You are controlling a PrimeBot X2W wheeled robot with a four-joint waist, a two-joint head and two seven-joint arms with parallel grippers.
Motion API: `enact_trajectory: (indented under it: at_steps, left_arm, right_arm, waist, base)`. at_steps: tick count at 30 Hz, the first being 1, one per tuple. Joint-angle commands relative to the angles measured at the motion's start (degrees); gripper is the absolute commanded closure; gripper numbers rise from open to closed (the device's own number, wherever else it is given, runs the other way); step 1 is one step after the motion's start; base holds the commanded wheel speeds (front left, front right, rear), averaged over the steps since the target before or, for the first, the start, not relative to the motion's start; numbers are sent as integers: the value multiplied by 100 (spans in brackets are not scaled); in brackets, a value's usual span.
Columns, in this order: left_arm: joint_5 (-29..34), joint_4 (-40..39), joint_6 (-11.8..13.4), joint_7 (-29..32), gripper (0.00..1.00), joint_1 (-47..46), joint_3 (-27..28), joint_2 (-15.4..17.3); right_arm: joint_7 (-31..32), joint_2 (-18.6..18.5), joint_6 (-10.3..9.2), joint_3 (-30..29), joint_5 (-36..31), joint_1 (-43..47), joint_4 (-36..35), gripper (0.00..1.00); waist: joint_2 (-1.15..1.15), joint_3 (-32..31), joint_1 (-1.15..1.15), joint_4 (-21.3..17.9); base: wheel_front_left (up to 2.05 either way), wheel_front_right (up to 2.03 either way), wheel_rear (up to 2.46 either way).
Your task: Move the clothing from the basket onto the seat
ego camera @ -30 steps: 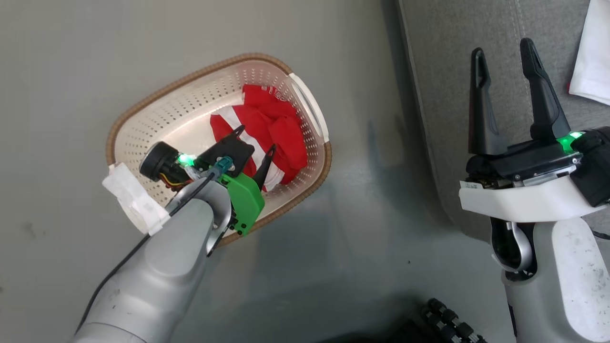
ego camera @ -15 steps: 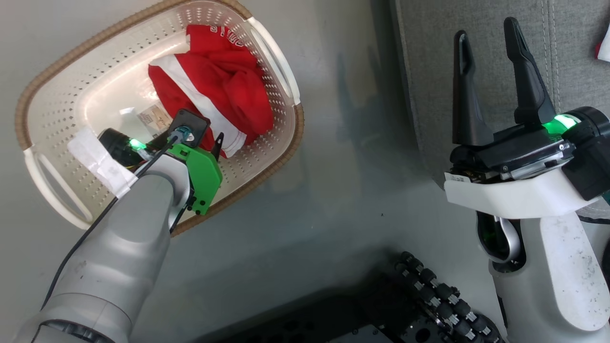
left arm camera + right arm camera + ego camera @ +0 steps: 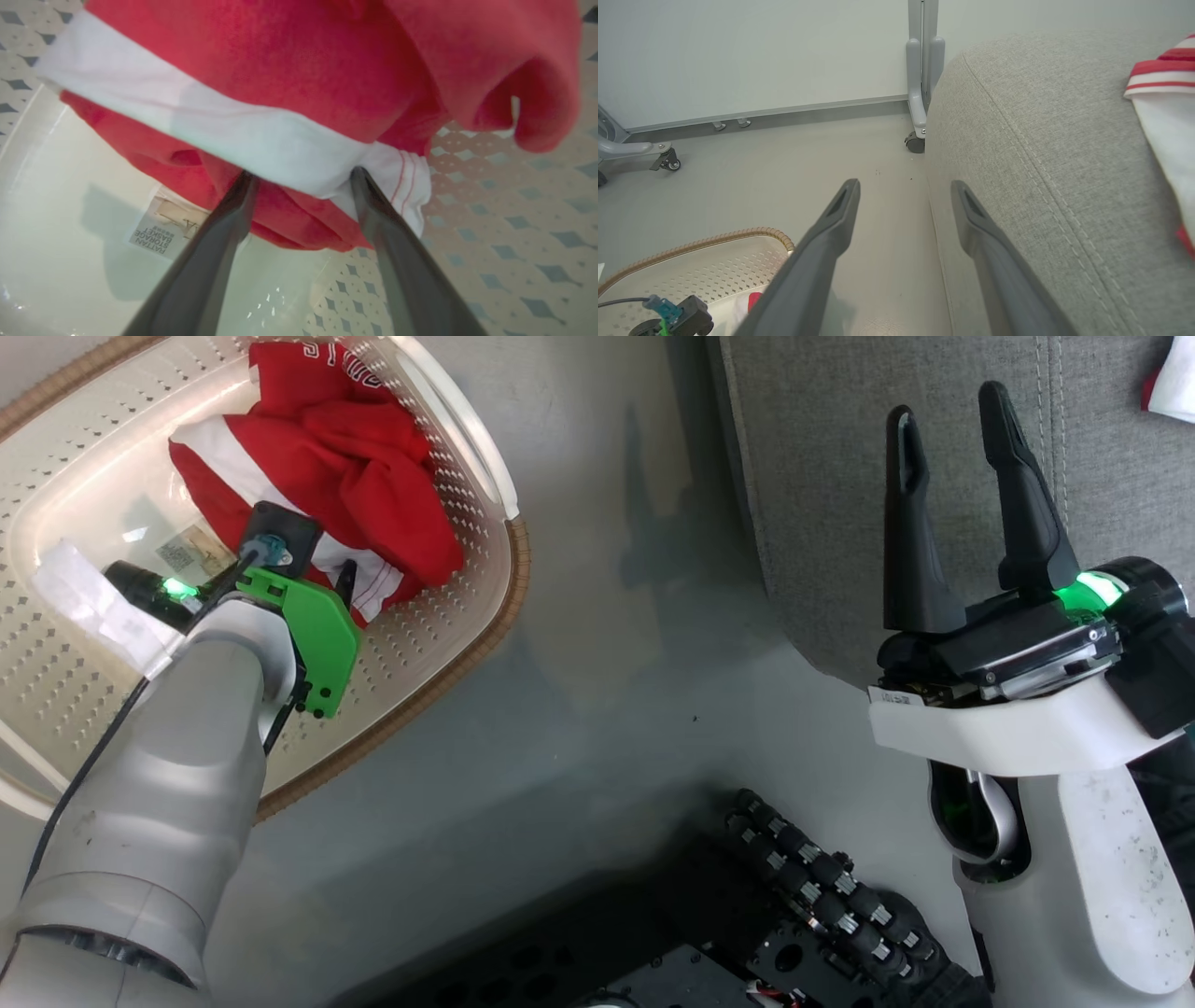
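L pincer [image 3: 302, 177] is down inside the basket [image 3: 485, 616], fingers apart; both tips press into the red garment [image 3: 373, 495] at its white band, w/ a fold of that band btwn them, not clamped. In head view one L fingertip [image 3: 347, 581] shows beside the green wrist bracket [image 3: 317, 625]; the other is hidden behind the wrist.

The red garment lies bunched in the basket's half nearest the seat [image 3: 822, 476], against the wall by the white handle [image 3: 467, 448]; white lettering at its top edge is cut off, can't be read. A paper label [image 3: 156, 235] sits on the basket's bottom, partly under the cloth; upside down it reads STORAGE BASKET.

The basket stands on the grey floor [image 3: 607, 663], L of the seat and apart from it, a strip of floor btwn.

R pincer [image 3: 948, 406] shows against the seat cushion in head view, fingers apart, nothing btwn them; in R wrist view its L finger lies over the floor and its R finger over the seat's rounded side.

A striped garment [image 3: 1167, 107], white w/ red stripes, lies on the seat at the far R, well apart from R pincer.

The robot's dark base [image 3: 822, 887], w/ roller wheels, sits at the bottom of head view; in R wrist view a grey frame on casters [image 3: 920, 93] stands by the wall beyond the seat's corner.
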Motion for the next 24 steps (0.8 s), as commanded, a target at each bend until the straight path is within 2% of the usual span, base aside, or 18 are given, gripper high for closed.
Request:
enact_trajectory:
  at_steps: [1, 9, 15, 21, 22, 23, 24]
  left_arm:
    - [-49, 29, -2, 17, 0, -164, 32, 52]
    - [-78, 161, 85, -21, 0, -500, 8, 11]
    - [-128, 221, 56, -46, 0, -597, -42, -27]
    - [-257, 303, 12, 187, 0, -522, -54, -18]
    - [-272, 308, 8, 200, 23, -517, -55, -8]
    - [-322, 312, 1, 206, 75, -511, -54, 9]
    - [-366, 320, 4, 249, 100, -502, -41, 16]
  right_arm:
    - [-16, 3, -2, 2, 56, 55, -43, 0]
    - [-17, 4, -2, -7, 133, 241, -99, 0]
    - [-17, 4, -2, 23, 192, 352, -116, 0]
    - [-17, 4, -2, 26, 110, 446, -210, 0]
    - [-17, 4, -2, 27, 93, 452, -230, 0]
    - [-17, 3, -2, 23, 62, 462, -258, 0]
    - [-17, 4, -2, 21, 44, 471, -289, 0]
  waist:
    - [0, 46, -1, -39]
    - [0, 109, -1, -56]
    - [0, 151, -1, -77]
    - [0, 186, -1, -23]
    - [0, 190, -1, -10]
    - [0, 195, -1, 8]
    - [0, 199, -1, 24]
  base:
    - [0, 0, 0]
    - [0, 0, 0]
    - [0, 0, 0]
    - [10, 10, 10]
    - [13, 13, 13]
    - [10, 10, 10]
    - [8, 8, 8]
